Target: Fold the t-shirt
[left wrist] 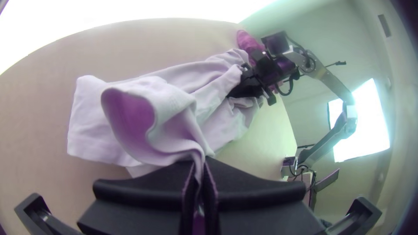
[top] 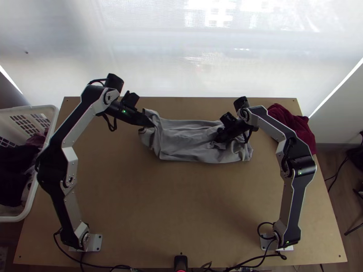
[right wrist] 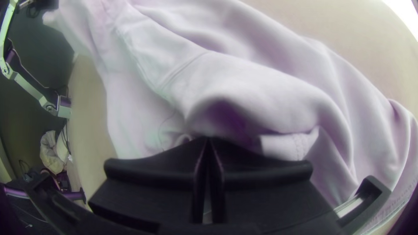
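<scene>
Top view puts the t-shirt (top: 181, 140) across the far half of the table (top: 181, 195), bunched into a rough strip, its long axis running side to side. My left gripper (top: 152, 125) is at the strip's left end, fingers closed on a pinch of cloth, so nearly all the shirt lies to its right. My right gripper (top: 218, 138) sits nearer the other end; its fingers are together against the cloth, but I cannot tell whether they have caught any. I judge this early in the fold, and would fold the left end over to the right next; a slack right end could drag.

It's a soft grey knit, with a curled fold (left wrist: 172, 117) by the left fingers and a stitched seam (right wrist: 185, 69). Beyond are a rumpled dark red cloth (top: 295, 119) and a slotted white plastic basket (top: 52, 114).
</scene>
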Controlling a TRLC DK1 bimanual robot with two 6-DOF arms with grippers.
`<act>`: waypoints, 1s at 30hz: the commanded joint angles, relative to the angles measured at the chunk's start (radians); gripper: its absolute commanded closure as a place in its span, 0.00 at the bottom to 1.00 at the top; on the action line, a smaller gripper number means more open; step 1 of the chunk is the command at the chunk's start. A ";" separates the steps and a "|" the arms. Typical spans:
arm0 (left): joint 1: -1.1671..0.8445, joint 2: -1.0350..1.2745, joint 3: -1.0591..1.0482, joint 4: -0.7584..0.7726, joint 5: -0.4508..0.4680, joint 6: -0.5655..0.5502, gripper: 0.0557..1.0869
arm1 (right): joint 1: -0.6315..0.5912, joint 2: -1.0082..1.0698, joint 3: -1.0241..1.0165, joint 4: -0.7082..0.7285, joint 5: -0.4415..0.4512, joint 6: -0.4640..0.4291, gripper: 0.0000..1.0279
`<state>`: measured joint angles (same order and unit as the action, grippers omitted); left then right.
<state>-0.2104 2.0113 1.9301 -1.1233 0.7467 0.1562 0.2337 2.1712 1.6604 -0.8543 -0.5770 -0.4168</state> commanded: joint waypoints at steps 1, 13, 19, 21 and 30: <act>-0.119 0.023 0.099 -0.001 -0.001 -0.030 0.95 | 0.006 -0.005 0.001 -0.003 -0.004 0.006 0.98; -0.251 0.172 0.313 -0.021 -0.003 -0.032 0.95 | 0.004 -0.096 0.006 -0.017 -0.004 0.047 0.97; -0.273 0.216 0.345 -0.010 -0.001 -0.017 0.95 | -0.019 -0.174 0.025 -0.034 -0.004 0.064 0.98; -0.279 0.228 0.348 -0.006 -0.001 -0.014 0.95 | -0.027 -0.198 0.024 -0.048 -0.004 0.065 0.98; -0.328 0.253 0.357 0.103 0.000 -0.014 0.95 | -0.074 -0.333 -0.048 -0.060 -0.004 0.073 0.98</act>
<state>-0.5026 2.2410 2.2742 -1.0985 0.7456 0.1497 0.1890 1.9305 1.6558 -0.9058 -0.5819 -0.3481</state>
